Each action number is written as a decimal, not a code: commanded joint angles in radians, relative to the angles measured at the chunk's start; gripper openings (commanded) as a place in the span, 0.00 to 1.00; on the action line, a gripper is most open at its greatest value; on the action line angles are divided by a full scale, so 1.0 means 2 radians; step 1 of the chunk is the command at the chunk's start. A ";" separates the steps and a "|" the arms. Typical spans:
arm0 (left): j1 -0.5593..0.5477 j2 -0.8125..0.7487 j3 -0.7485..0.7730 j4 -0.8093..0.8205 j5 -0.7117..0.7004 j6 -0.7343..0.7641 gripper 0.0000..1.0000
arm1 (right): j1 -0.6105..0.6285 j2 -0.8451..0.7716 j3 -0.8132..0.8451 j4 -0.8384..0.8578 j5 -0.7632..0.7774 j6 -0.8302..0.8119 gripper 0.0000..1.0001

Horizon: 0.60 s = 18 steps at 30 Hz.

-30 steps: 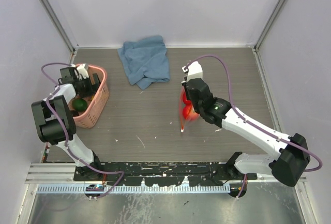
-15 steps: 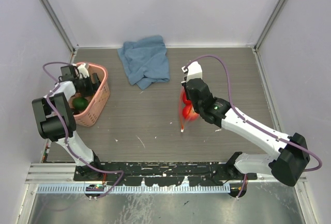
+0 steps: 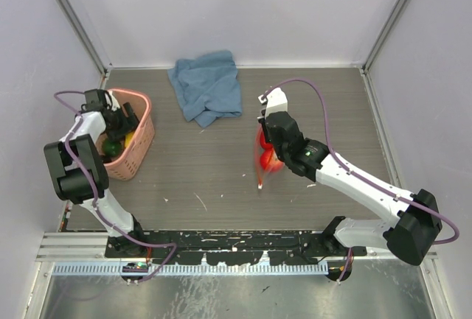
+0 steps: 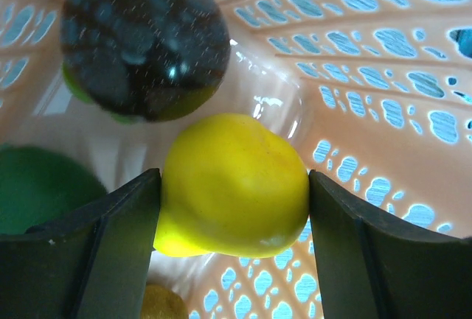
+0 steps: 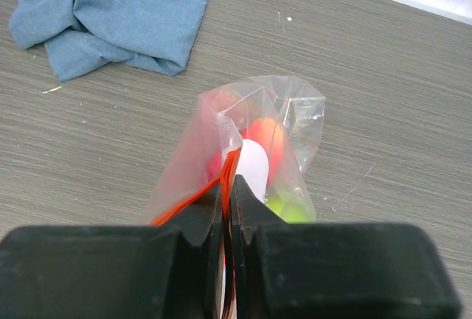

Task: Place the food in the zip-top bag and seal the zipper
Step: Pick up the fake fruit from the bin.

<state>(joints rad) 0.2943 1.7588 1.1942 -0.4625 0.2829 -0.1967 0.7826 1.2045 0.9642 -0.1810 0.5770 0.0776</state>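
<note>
Left fingers (image 4: 118, 253) hug both flanks of the yellow fruit (image 4: 232, 186), grasping it down in the pink basket (image 4: 383, 98). Next call, I'd say: lift and carry rightward across the tabletop (image 3: 199, 164). The zip-top bag (image 5: 295, 120) sits well apart there, right fingers (image 5: 199, 223) clenched on its zipper (image 5: 192, 197), some fruit already inside.
</note>
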 commanded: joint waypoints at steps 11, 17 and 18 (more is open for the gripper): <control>0.001 -0.150 -0.020 -0.011 -0.175 -0.160 0.08 | 0.000 0.000 0.036 -0.006 -0.007 0.003 0.06; 0.001 -0.205 -0.038 -0.005 -0.178 -0.201 0.03 | 0.001 0.002 0.046 -0.016 -0.009 0.002 0.01; 0.001 -0.211 -0.039 -0.006 -0.175 -0.206 0.03 | 0.001 0.003 0.048 -0.017 -0.010 0.003 0.00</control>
<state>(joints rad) 0.2947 1.4090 1.1263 -0.5064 -0.0410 -0.5297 0.7826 1.2053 0.9966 -0.2192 0.5587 0.0811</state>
